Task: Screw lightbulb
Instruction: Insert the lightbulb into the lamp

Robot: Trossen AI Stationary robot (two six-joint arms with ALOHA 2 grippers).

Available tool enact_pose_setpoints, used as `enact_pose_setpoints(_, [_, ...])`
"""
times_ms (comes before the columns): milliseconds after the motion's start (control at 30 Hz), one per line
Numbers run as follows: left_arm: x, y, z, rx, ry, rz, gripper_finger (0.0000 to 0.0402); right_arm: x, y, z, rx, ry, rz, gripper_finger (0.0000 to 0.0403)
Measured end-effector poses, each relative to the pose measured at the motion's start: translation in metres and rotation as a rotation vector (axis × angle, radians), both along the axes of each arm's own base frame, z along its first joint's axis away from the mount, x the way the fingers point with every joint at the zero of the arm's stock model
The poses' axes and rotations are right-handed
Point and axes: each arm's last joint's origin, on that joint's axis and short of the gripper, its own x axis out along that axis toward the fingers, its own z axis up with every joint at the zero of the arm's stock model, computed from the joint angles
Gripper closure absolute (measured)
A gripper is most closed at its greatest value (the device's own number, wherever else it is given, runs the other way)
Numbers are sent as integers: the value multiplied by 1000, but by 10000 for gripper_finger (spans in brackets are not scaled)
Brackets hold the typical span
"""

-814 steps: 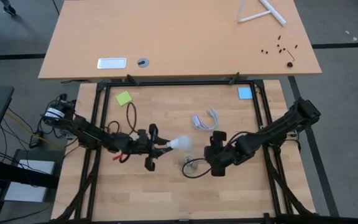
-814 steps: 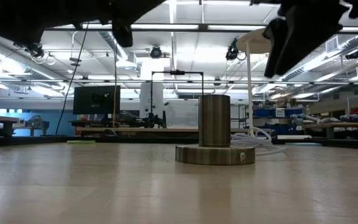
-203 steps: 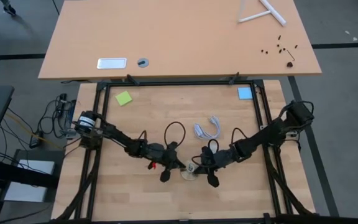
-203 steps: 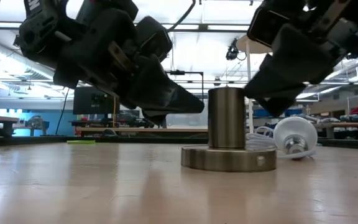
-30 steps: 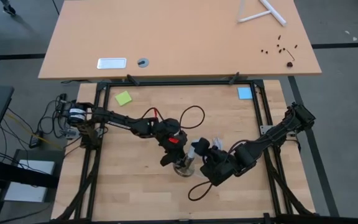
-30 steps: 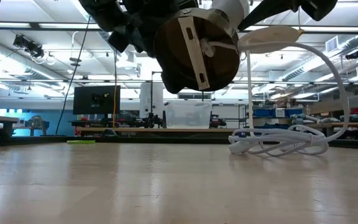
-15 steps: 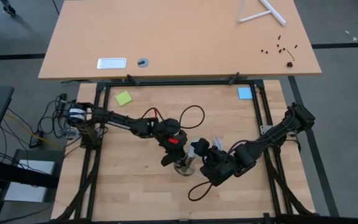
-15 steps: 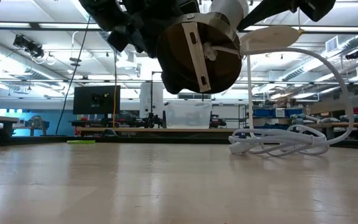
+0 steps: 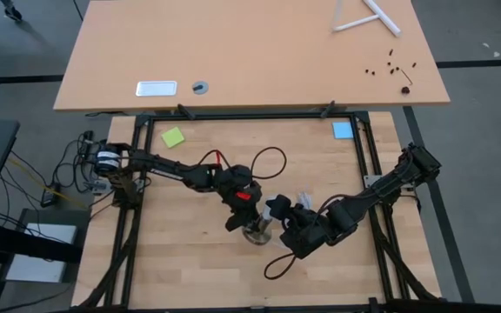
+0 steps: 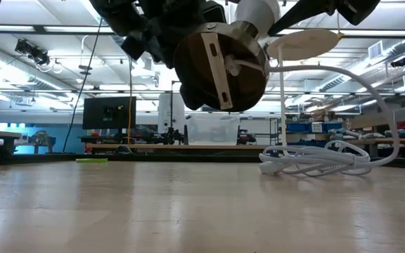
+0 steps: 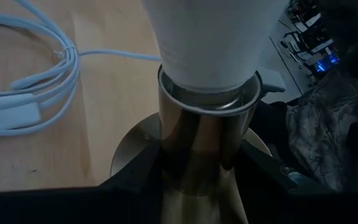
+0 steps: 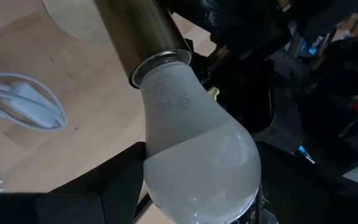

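The left hand (image 9: 252, 228) has its fingers clamped on the brass tube of the socket (image 11: 197, 149), holding the whole fitting up off the tabletop (image 10: 118, 211) and tipped over, so the round base faces out in the low view. Pressed against it from the other side, the right hand (image 9: 277, 211) stands wide around the fat end of the lightbulb (image 12: 191, 149), fingers set on either side of the glass, though I can't make out how firmly they bear on it. The bulb's narrow end already sits inside the mouth of the tube, so the bulb lies right between the two hands, above the boards.

What worries me from here:
- If the right hand loosens before the thread has properly bitten, the bulb could slip out and drop to the tabletop just below.
- The two hands meet at an angle; should the bulb go in crooked, the thread may jam.
- The socket is held on smooth round metal, so it may turn along with the bulb rather than resist.
- The white cord (image 10: 315, 158) trails from the socket to a loose coil beside the hands, and could drag or snag.

By my count: one lightbulb, one socket, one cord, two hands.
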Motion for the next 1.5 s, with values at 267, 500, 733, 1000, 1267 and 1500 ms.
enact_pose_setpoints(267, [1, 1, 2, 0, -15, 2, 242, 0, 0, 0, -60, 11, 12, 103])
enact_pose_setpoints(500, [3, 3, 5, 26, -71, 9, 242, -1, -2, 1, -136, -10, -20, 102])
enact_pose_setpoints(733, [4, 5, 6, 80, -110, 16, 242, -1, -3, 2, -223, 7, -4, 96])
enact_pose_setpoints(1000, [5, 11, 8, 112, -128, 66, 242, -3, -1, 4, -352, 1, -18, 100])
enact_pose_setpoints(1267, [6, 18, 7, 158, -142, 108, 242, -5, 0, 3, -356, 19, -3, 99])
enact_pose_setpoints(1500, [5, 18, 5, 146, -124, 85, 242, -5, -2, 2, -325, 55, 19, 106])
